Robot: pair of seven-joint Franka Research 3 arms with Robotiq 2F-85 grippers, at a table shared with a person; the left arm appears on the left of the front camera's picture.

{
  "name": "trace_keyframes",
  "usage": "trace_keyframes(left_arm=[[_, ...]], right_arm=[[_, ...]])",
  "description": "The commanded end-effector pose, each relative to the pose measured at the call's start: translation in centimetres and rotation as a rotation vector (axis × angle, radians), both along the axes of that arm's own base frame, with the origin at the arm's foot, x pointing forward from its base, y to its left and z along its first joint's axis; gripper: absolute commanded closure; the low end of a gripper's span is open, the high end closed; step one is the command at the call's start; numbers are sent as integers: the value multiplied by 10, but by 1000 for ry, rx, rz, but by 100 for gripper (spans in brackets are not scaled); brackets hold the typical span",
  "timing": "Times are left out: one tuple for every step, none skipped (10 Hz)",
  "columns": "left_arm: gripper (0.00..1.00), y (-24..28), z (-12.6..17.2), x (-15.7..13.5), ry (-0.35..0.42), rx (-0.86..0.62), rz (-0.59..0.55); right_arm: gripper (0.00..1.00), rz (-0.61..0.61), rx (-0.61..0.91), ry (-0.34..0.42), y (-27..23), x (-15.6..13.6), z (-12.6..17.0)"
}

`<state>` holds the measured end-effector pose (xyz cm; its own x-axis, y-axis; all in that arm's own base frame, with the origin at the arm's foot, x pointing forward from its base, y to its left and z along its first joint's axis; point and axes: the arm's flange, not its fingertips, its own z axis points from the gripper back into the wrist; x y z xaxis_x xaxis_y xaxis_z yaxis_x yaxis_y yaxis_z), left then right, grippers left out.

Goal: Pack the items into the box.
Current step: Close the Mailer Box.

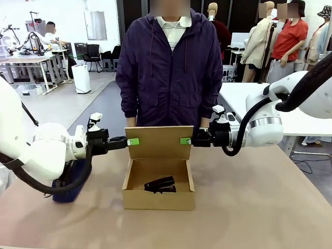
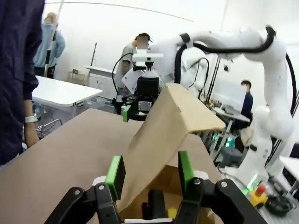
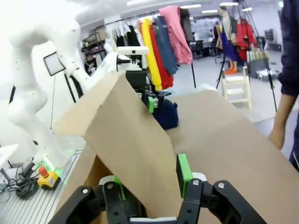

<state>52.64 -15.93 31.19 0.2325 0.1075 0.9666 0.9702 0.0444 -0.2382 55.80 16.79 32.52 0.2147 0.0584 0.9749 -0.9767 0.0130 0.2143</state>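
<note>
Box (image 1: 158,197) at table (image 1: 259,207) centre, stapler (image 1: 160,184) inside. Flap lid (image 1: 158,142) upright at 12 o'clock, presumably for closing. Left gripper (image 1: 128,141) is open astride lid edge at 9 o'clock; right gripper (image 1: 189,140) is open astride edge at 3 o'clock. Person (image 1: 168,67) behind.
</note>
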Motion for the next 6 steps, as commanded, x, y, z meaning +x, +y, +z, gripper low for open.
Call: trace_keyframes(left_arm=[[39, 6, -3, -19, -161, 59, 44], [39, 7, -9, -24, -181, 78, 38], [36, 6, -16, -28, -194, 92, 29], [0, 6, -20, -30, -197, 98, 36], [0, 7, -20, -30, -218, 90, 33], [0, 8, -19, -32, -243, 96, 46]], right_arm=[[44, 9, 8, -64, 2, -24, -3], [44, 16, -1, -87, 4, -28, -5], [44, 35, -2, -101, 4, -31, -7], [44, 41, -10, -120, 4, -33, -10], [0, 58, -16, -124, 4, -32, -10], [0, 64, -19, -118, 2, -33, -11]])
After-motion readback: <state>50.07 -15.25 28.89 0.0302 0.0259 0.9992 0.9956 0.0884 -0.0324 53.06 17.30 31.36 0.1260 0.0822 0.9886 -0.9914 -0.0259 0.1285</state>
